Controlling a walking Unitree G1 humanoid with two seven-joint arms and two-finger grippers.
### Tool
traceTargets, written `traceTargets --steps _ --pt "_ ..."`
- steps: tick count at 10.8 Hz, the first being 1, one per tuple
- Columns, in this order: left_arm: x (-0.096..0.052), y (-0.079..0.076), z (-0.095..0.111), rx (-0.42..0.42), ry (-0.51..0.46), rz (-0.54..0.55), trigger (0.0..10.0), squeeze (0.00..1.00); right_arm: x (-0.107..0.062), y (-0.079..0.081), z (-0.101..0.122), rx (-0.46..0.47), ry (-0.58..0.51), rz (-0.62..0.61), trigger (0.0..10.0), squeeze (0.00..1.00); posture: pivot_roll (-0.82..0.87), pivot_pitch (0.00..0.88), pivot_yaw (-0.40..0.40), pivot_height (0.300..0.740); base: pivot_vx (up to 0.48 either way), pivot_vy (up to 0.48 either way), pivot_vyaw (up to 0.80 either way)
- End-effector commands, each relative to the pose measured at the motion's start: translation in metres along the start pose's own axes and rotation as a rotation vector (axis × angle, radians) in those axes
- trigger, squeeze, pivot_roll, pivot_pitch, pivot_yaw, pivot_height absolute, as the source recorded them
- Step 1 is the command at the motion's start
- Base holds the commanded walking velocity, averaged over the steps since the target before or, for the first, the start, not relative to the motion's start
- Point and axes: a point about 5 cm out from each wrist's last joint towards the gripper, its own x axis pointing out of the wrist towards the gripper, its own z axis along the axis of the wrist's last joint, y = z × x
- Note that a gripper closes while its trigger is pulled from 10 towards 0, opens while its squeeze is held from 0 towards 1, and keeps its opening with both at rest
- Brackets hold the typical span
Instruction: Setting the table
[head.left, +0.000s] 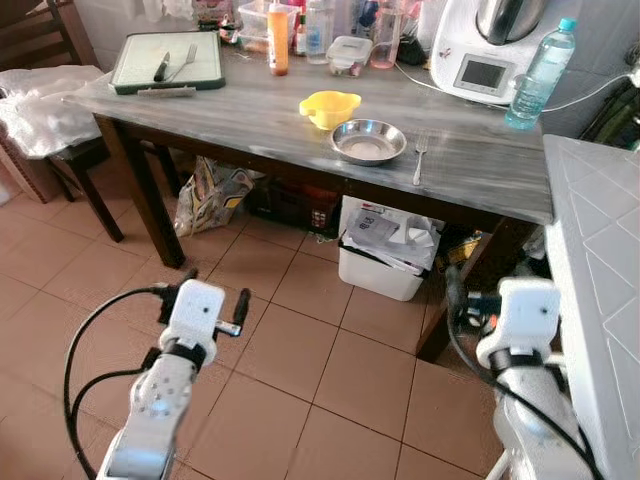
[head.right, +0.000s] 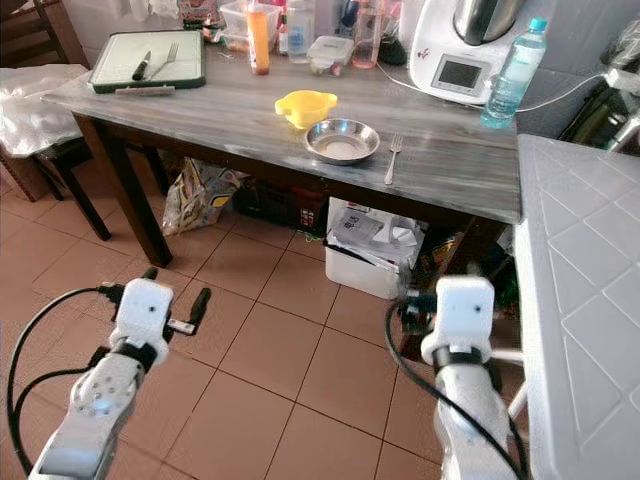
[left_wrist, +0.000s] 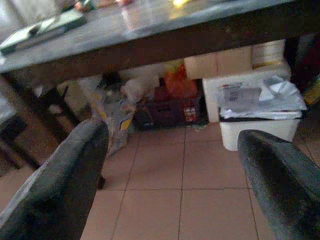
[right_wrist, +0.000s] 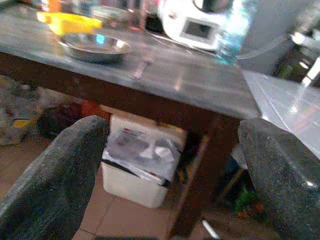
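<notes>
The fork (head.left: 420, 160) is seen right of centre in the upper frame, lying on the table (head.left: 250, 120) just beside the steel bowl (head.left: 368, 140), handle toward the near edge. The right gripper (right_wrist: 170, 165), held wide open and empty, is judged nearer; the left gripper (left_wrist: 170, 170) is likewise spread.

Grey wooden table (head.left: 270, 125) with steel bowl (head.left: 368, 141), fork (head.left: 420, 160), yellow funnel (head.left: 329, 107), tray (head.left: 168, 61).
</notes>
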Motion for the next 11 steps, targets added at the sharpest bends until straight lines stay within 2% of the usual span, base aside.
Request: traceTargets --steps 1,3,5,9,11 --pt "0.004 -0.002 0.012 0.017 -0.034 -0.027 10.0 0.0 -0.002 -0.004 0.004 -0.006 -0.018 -0.016 10.0 0.0 0.06 0.057 0.014 0.74 0.0 0.0 -0.8" --pt "0.004 -0.005 0.021 0.023 -0.05 -0.049 10.0 0.0 -0.003 -0.004 0.004 0.002 -0.023 -0.046 10.0 0.0 0.06 0.058 0.034 0.74 0.0 0.0 -0.79" --pt "0.005 -0.007 0.03 0.027 -0.059 -0.05 10.0 0.0 -0.003 0.004 0.002 0.01 -0.017 -0.038 10.0 0.0 0.06 0.057 0.037 0.74 0.0 0.0 -0.79" --pt "0.002 -0.008 0.031 0.026 -0.037 -0.045 10.0 0.0 -0.006 0.0 0.001 0.0 -0.005 -0.036 10.0 0.0 0.04 0.078 0.024 0.74 0.0 0.0 -0.78" --pt "0.003 -0.006 0.027 0.035 -0.02 -0.025 10.0 0.0 -0.007 0.0 0.003 -0.001 -0.011 -0.036 10.0 0.0 0.04 0.079 0.021 0.74 0.0 0.0 0.0"
